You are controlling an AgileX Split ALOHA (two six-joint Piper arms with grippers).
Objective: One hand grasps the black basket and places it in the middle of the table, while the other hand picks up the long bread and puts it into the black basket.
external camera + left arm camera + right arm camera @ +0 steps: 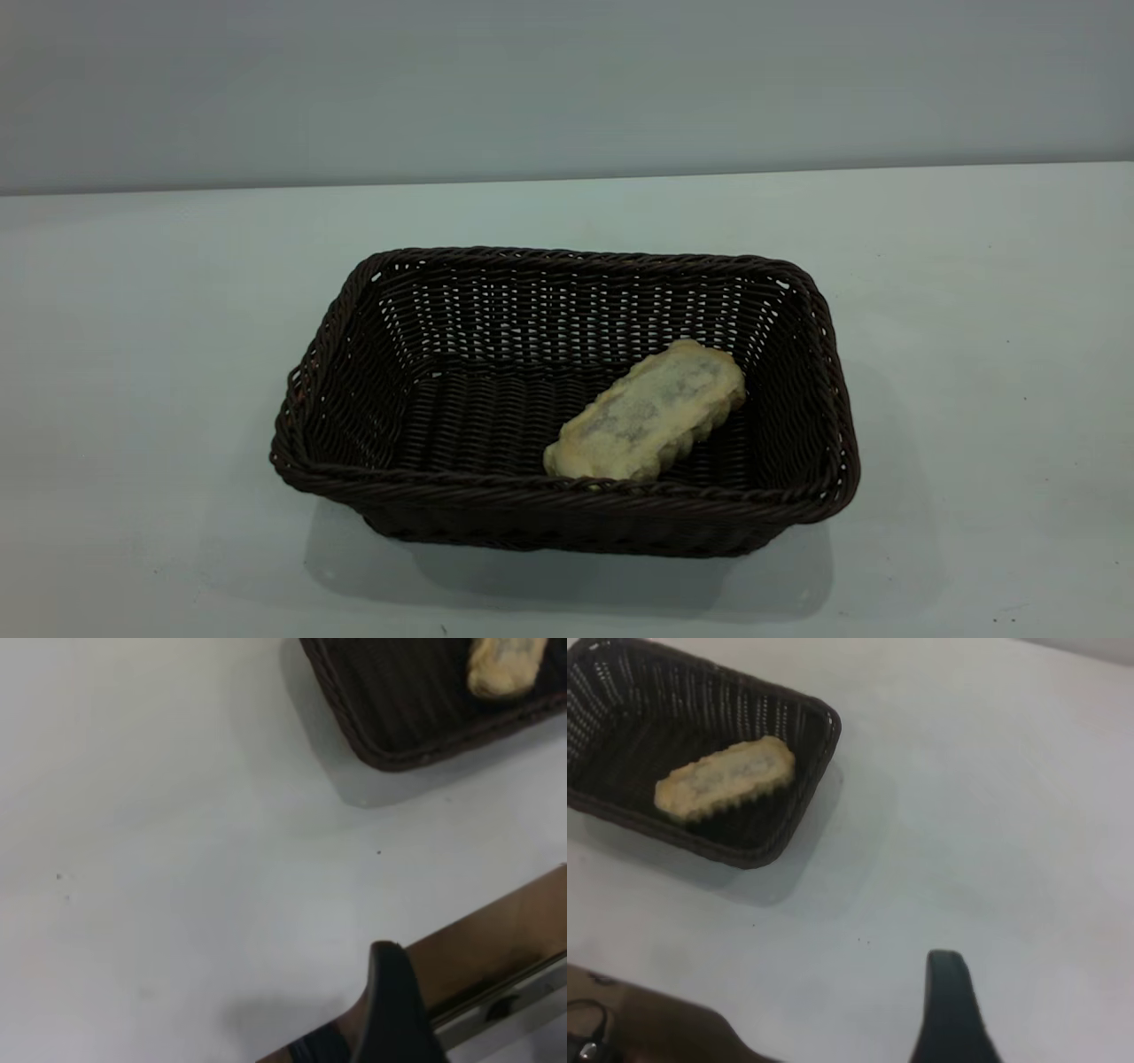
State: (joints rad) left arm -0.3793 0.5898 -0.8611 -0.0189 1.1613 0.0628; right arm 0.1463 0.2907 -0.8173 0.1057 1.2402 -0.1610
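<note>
The black basket (567,501) stands in the middle of the table (133,354). The long bread (651,412) lies inside it on the floor, toward the right end, slanted, pale mottled underside up. Neither arm shows in the exterior view. In the left wrist view, my left gripper (390,1010) is well away from the basket (399,718) and the bread (505,665), over the table's edge. In the right wrist view, my right gripper (948,1010) is also pulled back over bare table, far from the basket (824,726) and the bread (726,775). Nothing is held by either.
A brown wooden table edge (496,939) runs beside the left gripper, with a metal rail below it. A brown edge (656,1028) also shows near the right gripper. A grey wall (567,80) rises behind the table.
</note>
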